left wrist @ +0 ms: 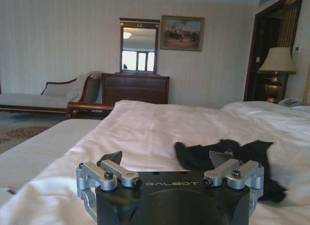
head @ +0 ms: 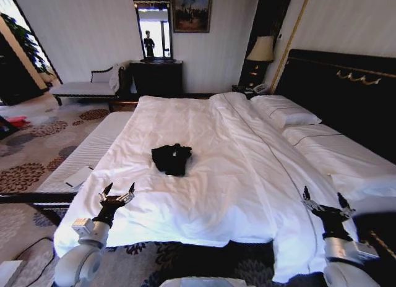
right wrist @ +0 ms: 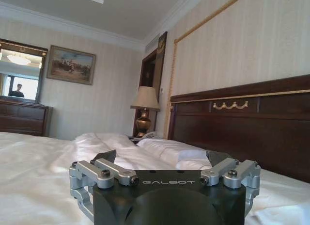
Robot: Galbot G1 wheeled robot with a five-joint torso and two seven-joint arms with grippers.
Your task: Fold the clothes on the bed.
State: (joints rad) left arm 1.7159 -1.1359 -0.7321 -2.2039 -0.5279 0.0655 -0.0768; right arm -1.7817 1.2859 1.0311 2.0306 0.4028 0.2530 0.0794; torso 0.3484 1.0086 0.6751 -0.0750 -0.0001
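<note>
Black T-shirt (head: 172, 158) lies crumpled on the white bed (head: 247, 175), near its middle. Left gripper (head: 118, 195), fingers spread and empty, hovers at the bed's foot edge, nearer the shirt. Right gripper (head: 326, 203), also spread, hovers farther toward the headboard (head: 346, 95) side.

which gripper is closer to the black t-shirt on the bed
Left. The left gripper hovers open over the bed's near edge, just short of the crumpled black T-shirt. The right gripper, also open, sits far off at the bed's opposite near corner.
</note>
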